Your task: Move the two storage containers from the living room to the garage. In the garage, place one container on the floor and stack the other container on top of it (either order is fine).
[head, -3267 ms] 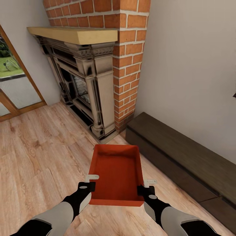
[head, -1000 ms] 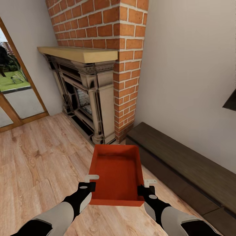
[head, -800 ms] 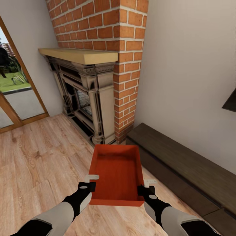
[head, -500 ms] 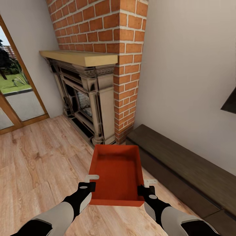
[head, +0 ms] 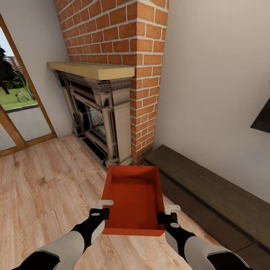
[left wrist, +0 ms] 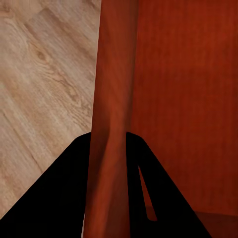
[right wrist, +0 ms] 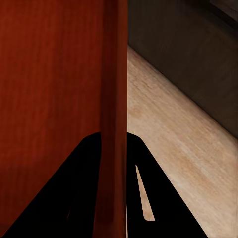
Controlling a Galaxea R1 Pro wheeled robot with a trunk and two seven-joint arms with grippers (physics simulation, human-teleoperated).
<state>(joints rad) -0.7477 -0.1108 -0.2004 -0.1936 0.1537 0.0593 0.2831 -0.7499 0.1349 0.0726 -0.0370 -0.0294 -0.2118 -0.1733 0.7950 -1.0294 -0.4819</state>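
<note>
Storage container (head: 133, 202): carried level above wood floor (head: 45, 187); left gripper (head: 100, 213), right gripper (head: 167, 216) each clamped on side wall, balancing load for transit.

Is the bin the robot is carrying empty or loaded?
Empty. The head view looks straight into the bin and shows only its bare orange-red bottom; the left hand and right hand each clamp a side wall.

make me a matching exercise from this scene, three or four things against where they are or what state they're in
Things:
1. storage container
2. brick fireplace
3. glass door
4. dark low bench

Descriptions:
A. along the wall on the right of the head view
B. held between the left gripper and right gripper
C. far left, lawn beyond
D. straight ahead, under a pale wooden mantel

Pairs: 1-B, 2-D, 3-C, 4-A
</note>
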